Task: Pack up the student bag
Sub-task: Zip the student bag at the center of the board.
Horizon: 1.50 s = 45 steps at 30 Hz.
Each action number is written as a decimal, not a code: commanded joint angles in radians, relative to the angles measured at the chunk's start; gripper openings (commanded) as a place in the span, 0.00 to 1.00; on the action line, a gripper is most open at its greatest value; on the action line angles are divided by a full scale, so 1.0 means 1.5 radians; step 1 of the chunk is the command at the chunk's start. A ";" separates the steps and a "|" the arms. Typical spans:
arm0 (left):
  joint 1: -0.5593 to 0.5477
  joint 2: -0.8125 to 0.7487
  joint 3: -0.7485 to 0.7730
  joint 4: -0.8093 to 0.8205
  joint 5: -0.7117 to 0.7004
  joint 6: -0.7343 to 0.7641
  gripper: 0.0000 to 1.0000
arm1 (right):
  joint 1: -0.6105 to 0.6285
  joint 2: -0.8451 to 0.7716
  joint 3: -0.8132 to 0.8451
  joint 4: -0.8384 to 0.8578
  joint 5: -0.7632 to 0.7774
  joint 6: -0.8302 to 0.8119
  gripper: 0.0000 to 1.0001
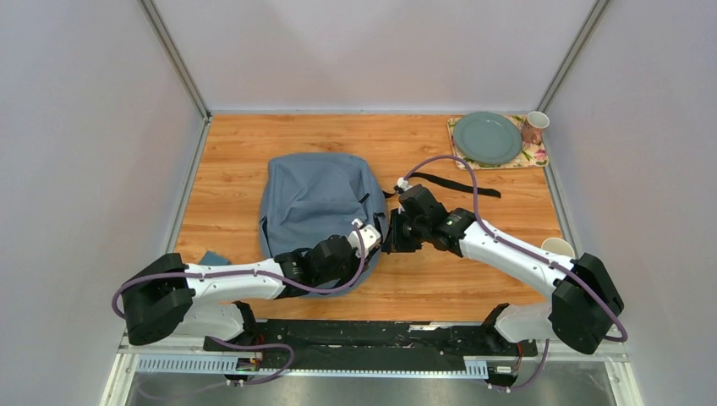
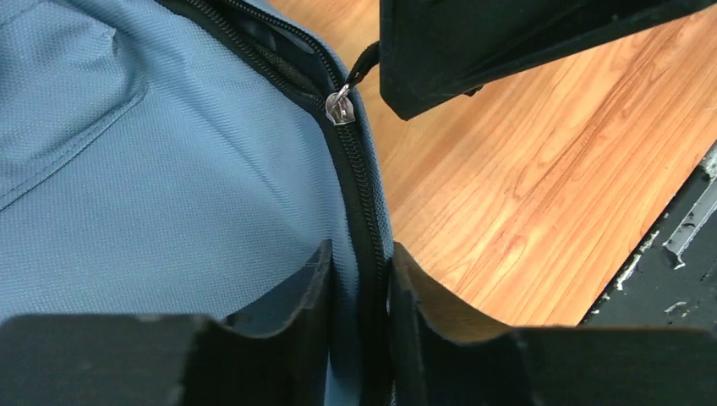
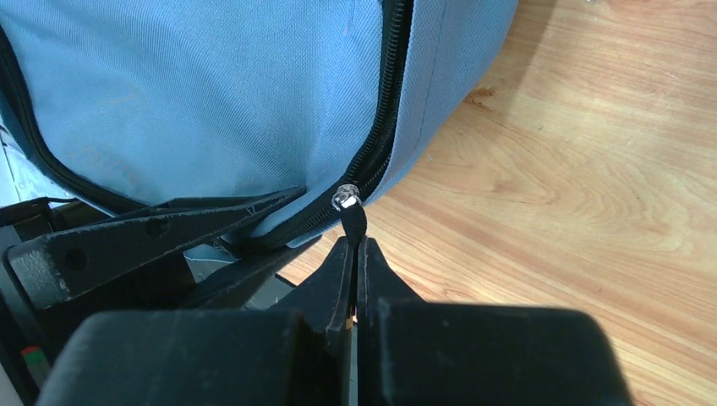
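The student bag point(image 1: 313, 199), a grey-blue backpack, lies flat in the middle of the wooden table. My left gripper point(image 1: 370, 244) sits at its near right edge. In the left wrist view the jaws point(image 2: 359, 262) pinch the bag's fabric point(image 2: 169, 169) and dark zip line between them. My right gripper point(image 1: 391, 241) meets it from the right. It is shut point(image 3: 356, 245) on the black tab of the silver zip pull point(image 3: 347, 199), also visible as the zip pull point(image 2: 341, 107) in the left wrist view. The zip behind the pull looks closed.
A green plate point(image 1: 487, 138) rests on a floral mat point(image 1: 534, 156) at the back right, with a cup point(image 1: 533, 127) beside it. A white cup point(image 1: 558, 247) stands by the right arm. A black strap point(image 1: 452, 183) trails right of the bag. A blue item point(image 1: 213, 258) peeks out at the left.
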 commanded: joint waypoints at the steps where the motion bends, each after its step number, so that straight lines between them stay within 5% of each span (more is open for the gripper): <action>1: -0.004 0.004 -0.003 0.022 0.001 -0.007 0.24 | 0.000 -0.017 0.035 0.005 0.018 -0.011 0.00; 6: -0.004 -0.043 -0.058 0.019 0.037 -0.027 0.01 | -0.012 0.004 0.067 -0.006 0.055 -0.018 0.00; 12: -0.017 -0.096 -0.125 0.006 0.110 -0.054 0.00 | -0.071 0.050 0.122 -0.011 0.064 -0.043 0.00; 29: -0.063 -0.235 -0.223 -0.049 0.089 -0.087 0.01 | -0.136 0.113 0.178 -0.019 0.046 -0.081 0.00; 30: -0.063 -0.237 -0.218 -0.050 0.090 -0.086 0.09 | -0.136 0.109 0.166 -0.007 0.036 -0.079 0.00; 31: -0.062 -0.238 -0.213 -0.053 0.089 -0.086 0.32 | -0.136 0.095 0.153 -0.001 0.024 -0.070 0.00; 33: -0.062 -0.240 -0.188 -0.061 0.059 -0.082 0.51 | -0.136 0.077 0.110 0.019 0.007 -0.062 0.01; 36: -0.063 -0.251 -0.138 -0.092 0.014 -0.070 0.73 | -0.136 0.033 0.052 0.043 -0.012 -0.026 0.23; 37: -0.062 -0.258 -0.122 -0.111 0.002 -0.063 0.74 | -0.136 0.023 0.040 0.047 -0.013 -0.007 0.37; 39: -0.062 -0.264 -0.073 -0.135 -0.037 -0.040 0.75 | -0.136 -0.012 0.004 0.062 -0.011 0.016 0.46; 45: -0.061 -0.242 0.058 -0.178 -0.132 0.045 0.90 | -0.137 -0.099 -0.075 0.125 -0.001 0.135 0.52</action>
